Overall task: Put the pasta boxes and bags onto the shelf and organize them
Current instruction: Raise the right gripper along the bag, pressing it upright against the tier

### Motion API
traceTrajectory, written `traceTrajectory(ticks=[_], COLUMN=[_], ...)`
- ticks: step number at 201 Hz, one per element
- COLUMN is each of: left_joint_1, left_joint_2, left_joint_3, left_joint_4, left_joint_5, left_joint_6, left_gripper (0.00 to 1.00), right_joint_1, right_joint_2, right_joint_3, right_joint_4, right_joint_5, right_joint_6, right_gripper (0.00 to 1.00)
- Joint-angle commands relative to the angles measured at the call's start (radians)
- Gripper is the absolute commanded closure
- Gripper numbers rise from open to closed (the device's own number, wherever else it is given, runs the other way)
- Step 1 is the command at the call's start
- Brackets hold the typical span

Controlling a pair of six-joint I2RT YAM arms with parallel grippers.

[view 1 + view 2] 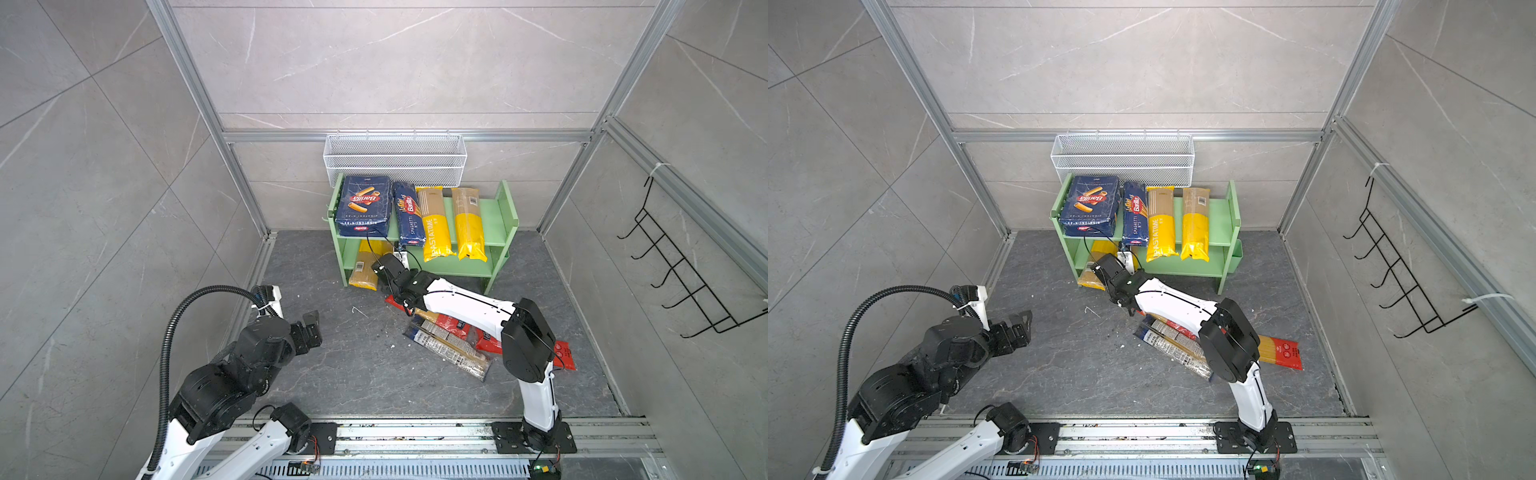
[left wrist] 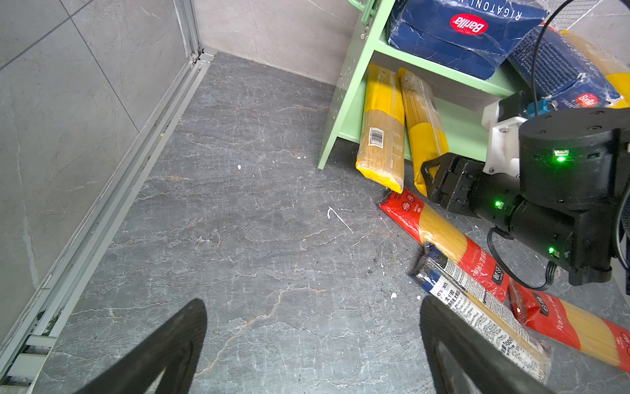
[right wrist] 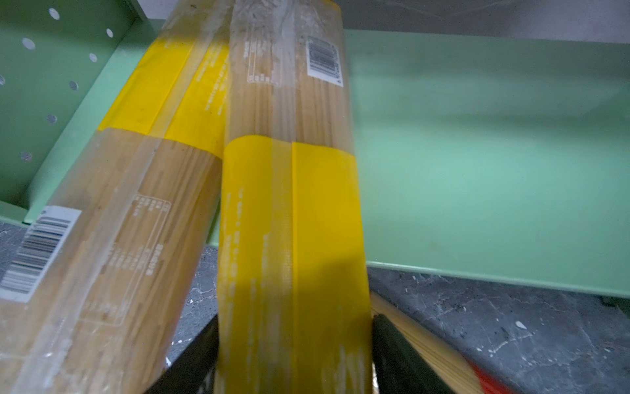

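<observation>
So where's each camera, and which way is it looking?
Both top views: high above the arms, looking down at the shelf; both arms show.
Left wrist: on left arm, facing floor and shelf; open left pincer, right arm show.
Right wrist: on right arm, facing the lower tier; right pincer flanks a yellow packet.
Shared: both wrist views show that packet.

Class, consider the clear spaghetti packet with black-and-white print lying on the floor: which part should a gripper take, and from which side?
Probably its middle, across the narrow width, from straight above. The printed packet lies flat and long on the floor with red-ended packets against one long side, so a sideways approach looks blocked. The open left gripper is free.
</observation>
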Motion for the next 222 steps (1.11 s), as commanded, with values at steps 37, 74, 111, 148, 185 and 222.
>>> traceTrajectory(ticks=[37,74,111,148,185,222], left_joint_1=[-0.002,-0.001,-0.002,-0.002,-0.001,-0.002], left_joint_2=[-0.016,-0.033,-0.039,-0.035,-0.036,-0.034], left_joint_3=[0.012,0.002,-0.003,-0.002,-0.002,-0.002], left_joint_4=[0.011,0.008,0.006,0.009,0.011,0.010], left_joint_5=[-0.002,-0.003,-0.007,-0.009,-0.004,-0.003], left_joint_6=[0.027,0.023,0.021,0.027,0.028,0.029], left_gripper=[0.02,0.01,0.01,0.01,0.01,0.01], right_joint_1=[-0.010,-0.004,0.007,0.025,0.035,0.053], right_joint_2=[-0.067,-0.060,-0.078,-0.080,-0.091,-0.110], right_joint_3=[-0.046,-0.053,-0.065,-0.059,-0.099,-0.134], right_joint_4=[0.075,0.099,0.130,0.118,0.130,0.148], right_joint_5=[-0.023,-0.059,-0.065,-0.049,-0.044,-0.014], right_joint_6=[0.026,0.015,-0.026,-0.055,-0.055,-0.079], right_gripper=[0.32,0.27,0.21,0.17,0.15,0.01])
